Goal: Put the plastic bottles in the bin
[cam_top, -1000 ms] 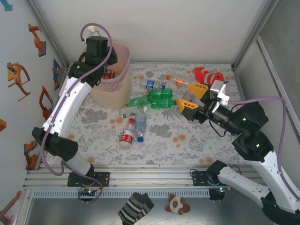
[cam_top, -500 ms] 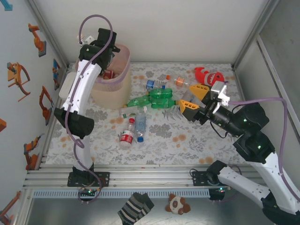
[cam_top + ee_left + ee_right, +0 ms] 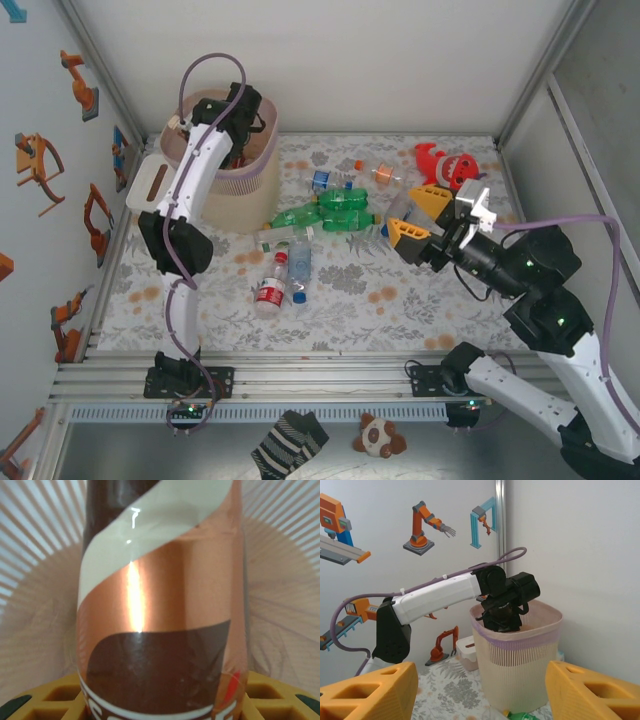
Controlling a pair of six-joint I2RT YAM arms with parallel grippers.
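Plastic bottles [image 3: 346,209] lie loose across the middle of your flower-patterned table [image 3: 400,300], well apart from one more that your left arm carries. You have the green ones clustered near the centre. A clear bottle with a red label [image 3: 270,291] and a clear bottle with a blue cap [image 3: 300,264] lie side by side nearer the arm bases. A clear bottle with an orange cap [image 3: 381,176] lies farther back, near the red plush toy with the white mouth [image 3: 446,163].

Your left gripper [image 3: 504,612] is inside the tall pale pink translucent bin [image 3: 240,190], which stands at the far left of the table. Its yellow fingers [image 3: 50,705] are clamped on a brown plastic bottle with a copper and white label [image 3: 160,605]. In the left wrist view the bin's ribbed inner wall surrounds that bottle. In the right wrist view the bottle is hidden by the bin's wall. Just left of the bin you have a small white box with a slot [image 3: 148,182].

Your right gripper [image 3: 418,214] is held out over the table to the right of the green bottles, facing the bin. Its yellow fingers [image 3: 592,692] stand apart, and the right wrist view shows nothing between them.
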